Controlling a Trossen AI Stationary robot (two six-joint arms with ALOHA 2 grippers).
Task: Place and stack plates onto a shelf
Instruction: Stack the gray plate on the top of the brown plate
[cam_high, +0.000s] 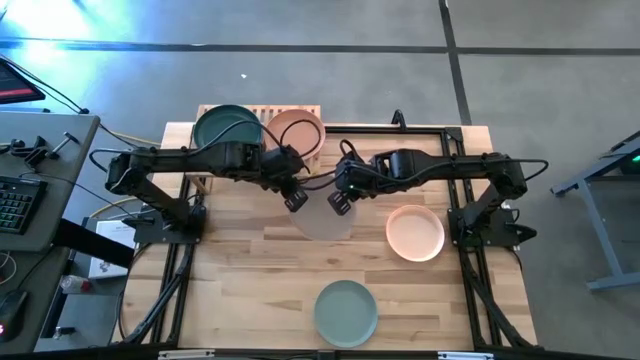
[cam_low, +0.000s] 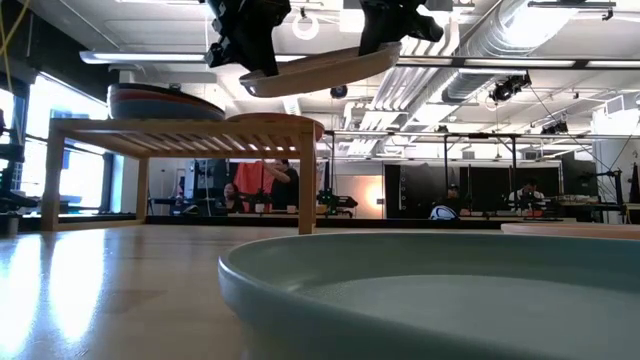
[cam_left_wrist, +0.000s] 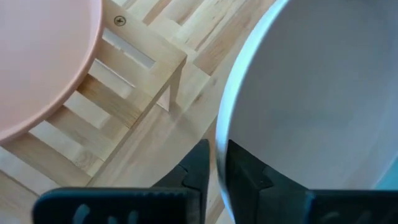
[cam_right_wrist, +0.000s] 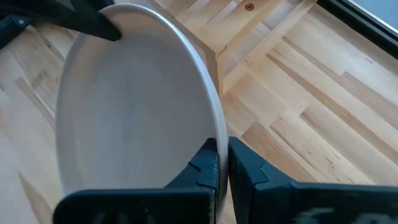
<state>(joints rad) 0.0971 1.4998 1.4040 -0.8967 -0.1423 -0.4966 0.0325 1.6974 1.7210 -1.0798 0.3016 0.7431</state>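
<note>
Both grippers are shut on a beige plate (cam_high: 325, 222) (cam_low: 320, 68), held in the air in front of the shelf (cam_high: 262, 112) (cam_low: 190, 130). My left gripper (cam_high: 297, 203) (cam_left_wrist: 217, 149) is at the plate's left edge and my right gripper (cam_high: 340, 204) (cam_right_wrist: 222, 146) at its right edge. On the shelf, a stack topped by a dark teal plate (cam_high: 225, 128) (cam_low: 165, 100) stands on the left. A peach-pink plate (cam_high: 297, 130) (cam_left_wrist: 43, 62) rests flat on the slats on the right. My left gripper pinches the beige plate's left rim (cam_left_wrist: 222, 124) between its two fingers, one above and one below, coming from the table's left. The plate is lifted clear and tilted, this side lower. My right gripper pinches the opposite rim (cam_right_wrist: 214, 121) between its two fingers, from the table's right. This side of the plate (cam_low: 385, 55) sits higher, and nothing of it touches the table.
A peach-pink plate (cam_high: 415, 232) lies on the table to the right. A sage green plate (cam_high: 346, 312) (cam_low: 430, 300) lies near the near edge. The shelf's front leg (cam_left_wrist: 175, 87) stands close to the held plate. Bare tabletop (cam_high: 240, 280) shows at the near left.
</note>
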